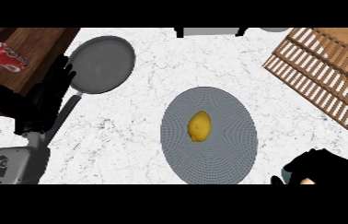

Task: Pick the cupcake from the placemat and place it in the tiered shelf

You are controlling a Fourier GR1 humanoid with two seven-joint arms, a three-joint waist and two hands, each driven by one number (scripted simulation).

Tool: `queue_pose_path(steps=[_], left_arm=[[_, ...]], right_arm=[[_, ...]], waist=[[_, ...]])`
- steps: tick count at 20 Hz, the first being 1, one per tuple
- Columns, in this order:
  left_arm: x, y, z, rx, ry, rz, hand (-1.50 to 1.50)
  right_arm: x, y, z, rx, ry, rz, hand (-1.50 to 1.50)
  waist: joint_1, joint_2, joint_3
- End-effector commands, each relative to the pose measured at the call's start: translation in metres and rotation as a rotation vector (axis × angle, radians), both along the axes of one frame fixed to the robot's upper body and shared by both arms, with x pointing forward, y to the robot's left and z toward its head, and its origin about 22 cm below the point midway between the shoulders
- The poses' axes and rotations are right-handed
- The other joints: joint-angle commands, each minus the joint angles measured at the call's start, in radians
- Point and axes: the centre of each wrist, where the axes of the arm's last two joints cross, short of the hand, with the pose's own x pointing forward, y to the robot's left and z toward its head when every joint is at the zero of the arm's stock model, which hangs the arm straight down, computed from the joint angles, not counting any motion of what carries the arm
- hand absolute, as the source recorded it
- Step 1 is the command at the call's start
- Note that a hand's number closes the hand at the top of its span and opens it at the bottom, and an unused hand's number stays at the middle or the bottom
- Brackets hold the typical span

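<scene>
Spanning the view, the white marbled surface point(224, 61) carries a round grey woven placemat point(228, 158). The left robot hand point(48, 96) rests fingers-up and relaxed at the left edge; whether the right robot hand point(316, 165) is open, I cannot tell. The small yellow cupcake point(199, 126) sits at the placemat's centre, long axis running near-to-far.

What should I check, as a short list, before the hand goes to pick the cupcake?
1. Cupcake lies on the placemat, near its middle: ok.
2. Nothing covers the cupcake: ok.
3. Right hand is at the lower right corner, beside the placemat, apart from the cupcake: ok.
4. Right hand fingers ready for a grasp: cannot tell.
5. Left hand rests open at the left edge, over the pan's handle, out of the way: ok.
6. Tiered shelf is in view at the upper right: ok.
</scene>
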Motion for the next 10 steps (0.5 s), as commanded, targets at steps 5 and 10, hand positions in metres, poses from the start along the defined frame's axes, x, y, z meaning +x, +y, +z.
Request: queue_pose_path(steps=[5,10], left_arm=[[-0.001,-0.006,0.002,-0.013,0.004,-0.01,0.0],[0.0,-0.006,0.002,-0.008,0.0,-0.002,0.0]], right_arm=[[0.0,-0.018,0.049,0.187,0.052,-0.075,1.5],[0.026,-0.04,0.057,0.274,0.023,-0.116,1.5]], waist=[[0.005,0.001,0.002],[0.006,-0.001,0.004]])
